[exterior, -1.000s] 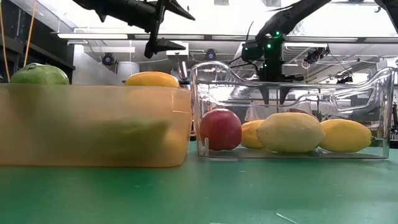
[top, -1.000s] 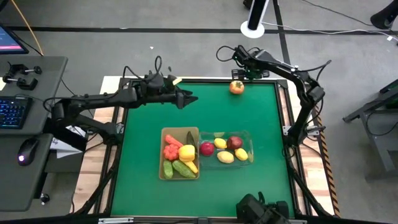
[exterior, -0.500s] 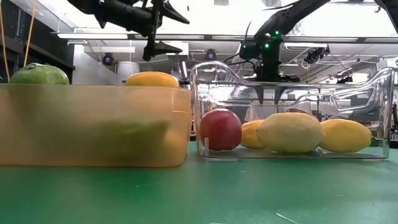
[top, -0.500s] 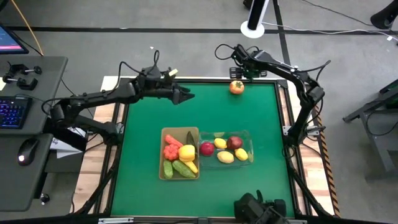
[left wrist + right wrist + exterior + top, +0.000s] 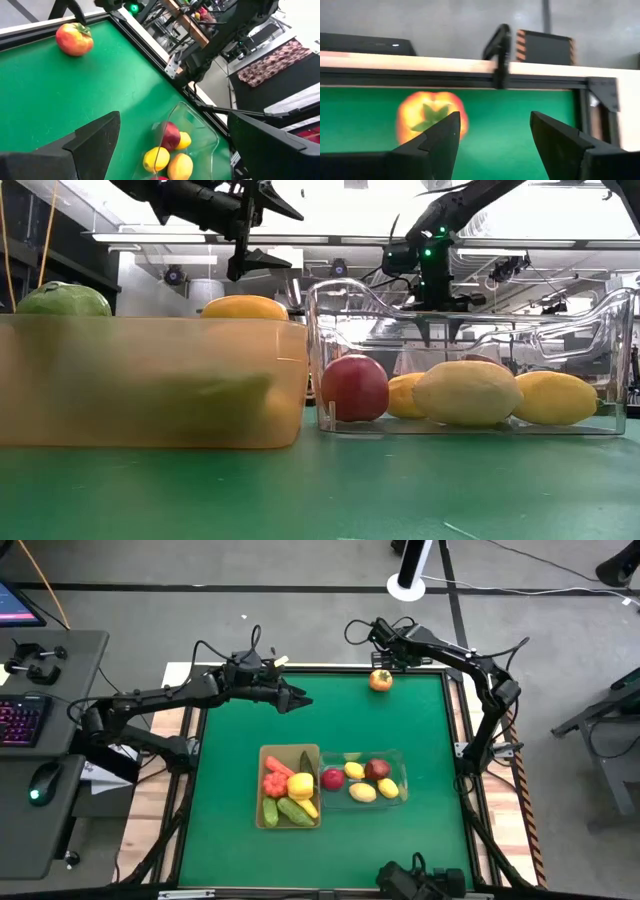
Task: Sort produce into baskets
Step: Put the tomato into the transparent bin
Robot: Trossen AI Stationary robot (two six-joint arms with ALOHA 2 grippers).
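An orange-red tomato [image 5: 380, 680] lies alone on the green mat near the table's far edge. It also shows in the left wrist view [image 5: 74, 39] and the right wrist view [image 5: 431, 117]. My right gripper [image 5: 384, 660] hovers open just beyond it, touching nothing. My left gripper [image 5: 302, 699] is open and empty above the mat's far left part, and shows high up in the low view [image 5: 268, 228]. The tan bin [image 5: 262, 780] holds a carrot, a yellow pepper and cucumbers. The clear bin [image 5: 400, 755] beside it holds red apples and lemons.
The two bins stand side by side in the mat's middle, the tan bin [image 5: 150, 380] toward the left and the clear bin [image 5: 610, 310] toward the right. A raised dark frame [image 5: 470, 80] runs along the mat's far edge, just behind the tomato.
My left gripper has barely moved, staying open. My right gripper has kept close to the tomato, shifting only slightly. The produce and the bins have not moved.
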